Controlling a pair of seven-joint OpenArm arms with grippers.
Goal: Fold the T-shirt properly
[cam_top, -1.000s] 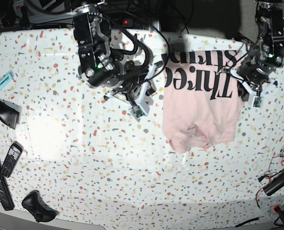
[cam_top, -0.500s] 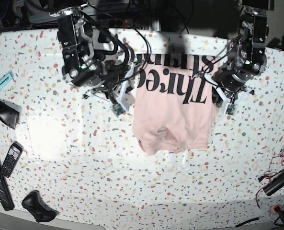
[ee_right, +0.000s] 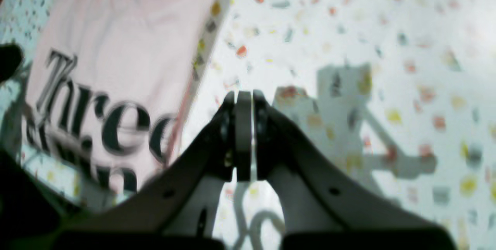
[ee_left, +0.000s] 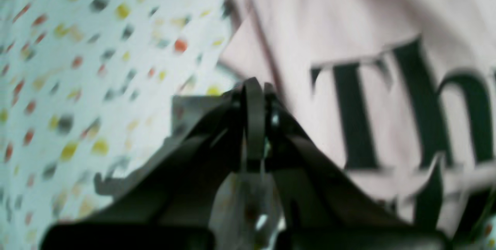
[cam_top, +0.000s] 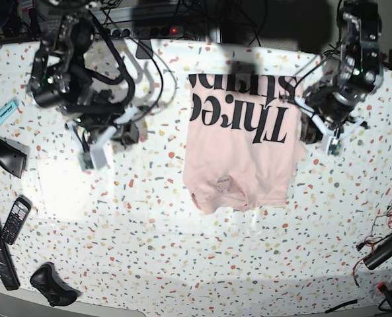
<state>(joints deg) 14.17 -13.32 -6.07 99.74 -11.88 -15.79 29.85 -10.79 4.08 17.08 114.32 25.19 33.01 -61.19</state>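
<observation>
**Right arm swings clear, pink shirt stays put on the desk**

Since half a second ago the right arm has pulled well away from the cloth: its pincer [cam_top: 96, 148] now hangs over bare speckled desk [cam_top: 182, 264] on the base view's left side, well apart from the T-shirt [cam_top: 242, 165]. The right wrist view shows its jaws pressed together with nothing between them, the shirt's edge off to one side. The shirt itself sits where it did a moment ago, partly folded, black lettering [cam_top: 245, 122] face up, collar end toward the near edge.

Over on the other side, the left pincer [cam_top: 318, 135] has eased off the shirt's side edge and now sits just beside it. From the left wrist view its jaws are drawn together, tips right at the hem, but the blur makes it impossible to tell whether any fabric is caught. A mobile phone [cam_top: 14, 220] lies at the desk's far left edge.
</observation>
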